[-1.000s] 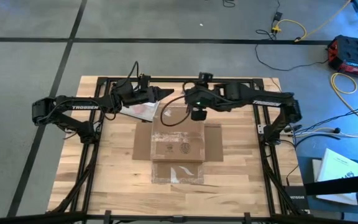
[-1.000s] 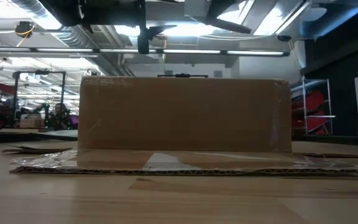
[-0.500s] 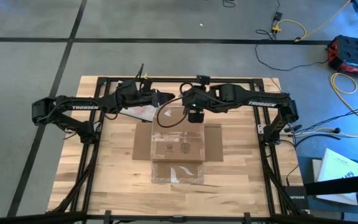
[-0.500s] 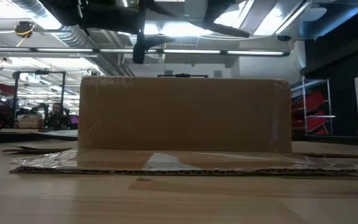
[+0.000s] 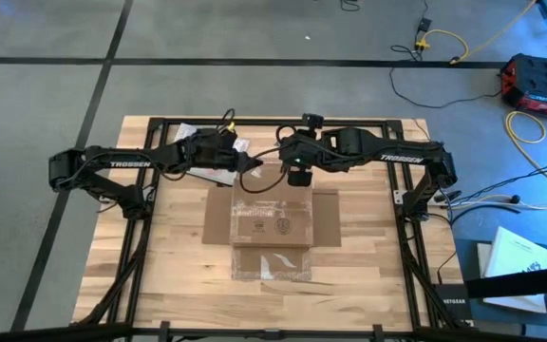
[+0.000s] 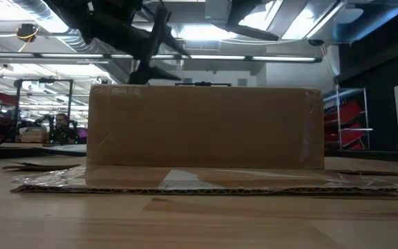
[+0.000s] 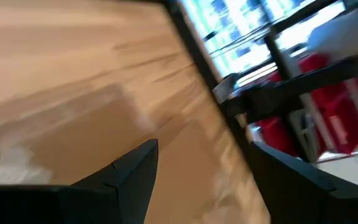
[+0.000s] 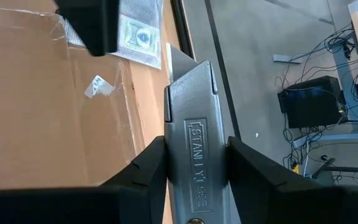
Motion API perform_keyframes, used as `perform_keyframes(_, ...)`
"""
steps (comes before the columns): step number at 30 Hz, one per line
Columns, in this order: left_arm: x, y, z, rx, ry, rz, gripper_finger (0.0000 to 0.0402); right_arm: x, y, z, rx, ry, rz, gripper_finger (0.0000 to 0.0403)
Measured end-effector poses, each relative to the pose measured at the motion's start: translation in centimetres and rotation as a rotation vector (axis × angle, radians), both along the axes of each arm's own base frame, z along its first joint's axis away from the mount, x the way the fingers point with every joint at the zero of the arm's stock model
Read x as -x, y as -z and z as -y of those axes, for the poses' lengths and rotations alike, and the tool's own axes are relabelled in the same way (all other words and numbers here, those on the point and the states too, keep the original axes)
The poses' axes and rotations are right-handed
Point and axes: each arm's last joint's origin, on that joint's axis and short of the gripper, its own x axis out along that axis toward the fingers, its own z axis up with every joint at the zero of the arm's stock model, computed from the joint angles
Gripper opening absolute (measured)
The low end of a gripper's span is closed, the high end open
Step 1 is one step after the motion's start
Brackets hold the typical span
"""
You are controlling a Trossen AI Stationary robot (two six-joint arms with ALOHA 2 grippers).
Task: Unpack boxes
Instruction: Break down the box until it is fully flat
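Note:
The brown cardboard box (image 5: pixel 272 214) rests on its bottom at the middle of the wooden table, flaps spread flat around it. In the low view the box (image 6: pixel 206 128) fills the middle. My right gripper (image 5: pixel 297 178) hangs over the box's far edge, shut on a grey utility knife (image 8: pixel 194 130). My left gripper (image 5: pixel 247 161) is over the box's far left corner, tipped downward. In its wrist view my left gripper (image 7: pixel 204 144) is open with nothing between the fingers. It also shows in the low view, where my left gripper (image 6: pixel 150 62) hangs above the box's top edge. My right gripper pinches the knife's grey metal body (image 8: pixel 197 146) between its two fingers, one finger on each flat side edge. The knife lies along the fingers, and its blade end (image 8: pixel 182 62) sticks out past them, slanting down. It is lifted clear above the box.
A clear plastic bag (image 5: pixel 218 174) with a printed label lies on the table just past the box's far left corner, and the bag (image 8: pixel 138 31) also shows in the right wrist view. A black frame (image 5: pixel 273 122) runs round the table. Bare wood lies at the near side.
My left gripper has tipped downward and sunk a little toward the box's far left corner, staying open. My right gripper has kept its place with the knife. The box has not moved.

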Motion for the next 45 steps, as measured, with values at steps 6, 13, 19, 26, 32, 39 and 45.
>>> perform_keyframes(6, 0.6, 1.4, 0.2, 0.050, 0.000, -0.149, 0.0239, 0.3, 0.2, 0.0, -0.008, 0.010, -0.033, 0.0119)
perform_keyframes(13, 1.3, 2.4, 0.5, 0.093, 0.000, -0.275, 0.0239, 0.4, 0.3, -0.3, -0.026, 0.015, -0.037, 0.0120)
perform_keyframes(19, 1.6, 2.7, 0.5, 0.106, 0.000, -0.313, 0.0239, 0.4, 0.3, -0.3, -0.028, 0.018, -0.033, 0.0121)
perform_keyframes(26, 1.6, 2.7, 0.5, 0.106, 0.000, -0.313, 0.0239, 0.9, -0.1, -0.3, -0.035, 0.032, -0.025, 0.0121)
perform_keyframes(32, 1.6, 2.7, 0.5, 0.106, 0.000, -0.313, 0.0239, 1.3, -0.5, -0.3, -0.036, 0.034, -0.013, 0.0122)
perform_keyframes(39, 1.6, 2.7, 0.5, 0.106, 0.000, -0.314, 0.0239, 1.3, -0.5, -0.3, -0.034, 0.036, -0.013, 0.0122)
perform_keyframes(45, 1.6, 2.7, 0.5, 0.107, 0.000, -0.314, 0.0239, 1.3, -0.5, -0.3, -0.028, 0.041, -0.013, 0.0122)
